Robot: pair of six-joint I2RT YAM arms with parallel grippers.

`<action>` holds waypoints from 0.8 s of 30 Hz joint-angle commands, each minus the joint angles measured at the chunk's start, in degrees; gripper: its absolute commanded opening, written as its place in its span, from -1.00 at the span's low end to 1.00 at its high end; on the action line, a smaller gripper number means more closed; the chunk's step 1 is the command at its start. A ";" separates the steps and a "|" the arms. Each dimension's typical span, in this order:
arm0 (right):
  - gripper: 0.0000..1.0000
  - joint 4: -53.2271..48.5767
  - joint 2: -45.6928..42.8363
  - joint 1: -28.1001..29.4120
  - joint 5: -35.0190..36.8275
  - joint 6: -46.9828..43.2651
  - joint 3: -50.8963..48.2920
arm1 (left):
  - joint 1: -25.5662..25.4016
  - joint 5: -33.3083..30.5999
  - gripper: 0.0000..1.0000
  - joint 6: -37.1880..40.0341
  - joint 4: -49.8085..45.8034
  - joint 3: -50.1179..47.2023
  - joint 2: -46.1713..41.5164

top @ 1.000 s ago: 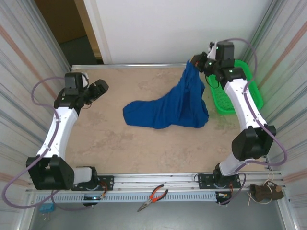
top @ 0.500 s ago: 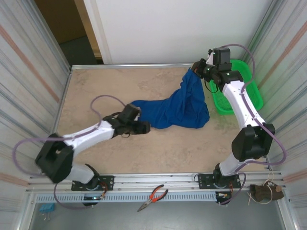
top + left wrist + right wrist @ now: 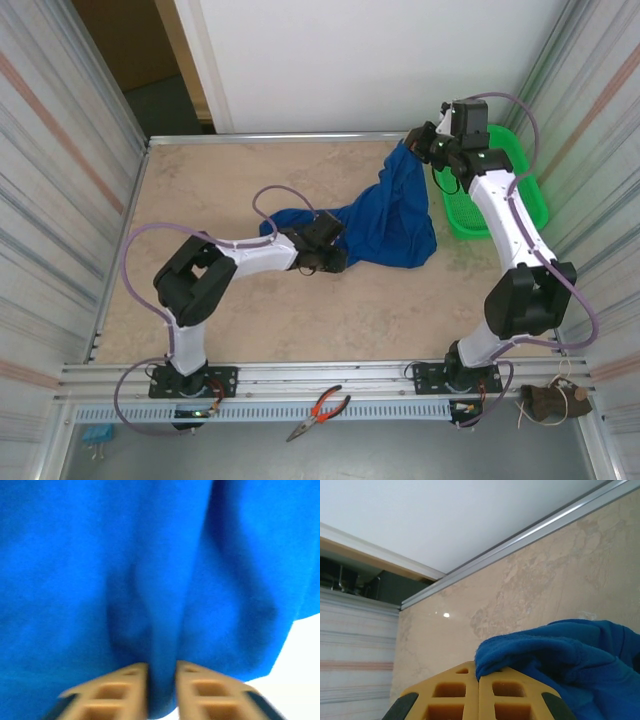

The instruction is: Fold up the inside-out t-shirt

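- t-shirt: soft, light, limp; one end held up far-R, rest on counter.
- left jaws: closed, pinching a fold at near edge.
- right jaws: closed on raised end. Rec. grip at hems, not bulk.

The left arm is bent sharply at the elbow, its forearm lying low and reaching right. The left hand is clamped on a fold of the t-shirt. The right arm stretches far forward. The raised right hand pinches the t-shirt's edge.
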 commanded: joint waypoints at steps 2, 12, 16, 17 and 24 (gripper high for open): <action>-1.00 1.00 -3.60 -2.61 -4.07 1.30 2.46 | 1.36 -5.37 -1.00 4.13 -4.54 2.86 -4.86; -1.00 1.08 -9.27 -10.62 -12.00 7.12 13.55 | 17.25 2.27 -1.00 6.45 -12.36 18.69 -31.30; -1.00 1.48 -13.18 -12.13 -13.45 8.98 15.90 | 19.85 4.46 -1.00 6.09 -14.26 24.88 -36.54; -1.00 1.68 -14.16 -12.36 -13.78 9.34 16.34 | 19.99 4.70 -1.00 6.03 -14.32 25.58 -37.67; -1.00 3.25 -20.26 -13.02 -11.96 10.83 17.27 | 21.78 4.40 -1.00 3.79 -12.22 25.41 -45.27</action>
